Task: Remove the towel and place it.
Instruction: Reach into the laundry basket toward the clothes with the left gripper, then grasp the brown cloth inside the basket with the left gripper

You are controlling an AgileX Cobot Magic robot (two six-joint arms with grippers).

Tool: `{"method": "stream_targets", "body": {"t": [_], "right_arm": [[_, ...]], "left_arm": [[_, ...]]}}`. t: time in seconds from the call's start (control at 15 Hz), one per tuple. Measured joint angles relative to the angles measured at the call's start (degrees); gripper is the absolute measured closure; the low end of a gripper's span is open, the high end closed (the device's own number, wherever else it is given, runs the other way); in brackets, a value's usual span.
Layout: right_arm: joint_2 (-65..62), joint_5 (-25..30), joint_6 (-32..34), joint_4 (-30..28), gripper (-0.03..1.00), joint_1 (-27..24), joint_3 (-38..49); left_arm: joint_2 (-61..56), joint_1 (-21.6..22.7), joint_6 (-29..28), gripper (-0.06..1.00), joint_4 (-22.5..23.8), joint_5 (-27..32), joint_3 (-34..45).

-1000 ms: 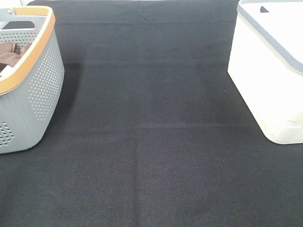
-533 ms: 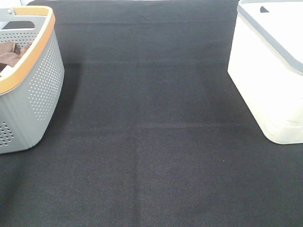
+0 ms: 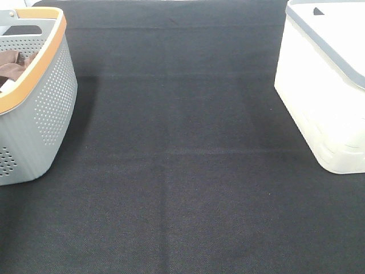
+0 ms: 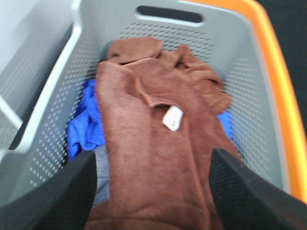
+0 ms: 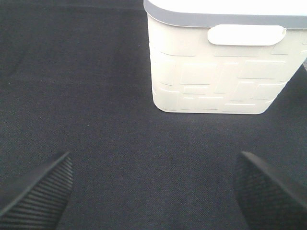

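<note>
A brown towel [image 4: 163,143] with a white label lies crumpled in the grey basket with an orange rim [image 4: 268,62]; in the exterior high view the basket [image 3: 45,108] stands at the far left with a bit of the towel [image 3: 11,65] showing. My left gripper [image 4: 152,191] is open above the towel, its fingers [image 4: 62,191] spread to either side and not touching it. My right gripper [image 5: 153,191] is open and empty over the black cloth, in front of the white basket [image 5: 220,67]. Neither gripper shows in the exterior high view.
A blue cloth [image 4: 86,124] lies under the towel in the grey basket. The white basket [image 3: 331,85] stands at the far right of the black tablecloth [image 3: 182,171].
</note>
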Motion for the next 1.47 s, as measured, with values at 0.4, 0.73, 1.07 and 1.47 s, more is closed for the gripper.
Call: {"method": "stream_targets", "body": {"t": [0.4,0.73,1.07,1.47], "right_arm": [[0.0,0.0,0.0,0.0,0.11,0.0,0.0],[0.0,0.0,0.0,0.0,0.11,0.0,0.0],[0.0,0.0,0.0,0.0,0.11,0.0,0.0],[0.0,0.0,0.0,0.0,0.11,0.0,0.0]], "left_arm": [[21.1,5.2,-0.4,0.3,-4.4,14.9,-20.1],[32.9,5.3,-0.3,0.3,-8.7,24.1,-33.7],[43.7,5.3,-0.3,0.3,-16.3,31.0,-45.1],[47.8,5.3,-1.6,0.3,-18.6,29.0,-46.5]]}}
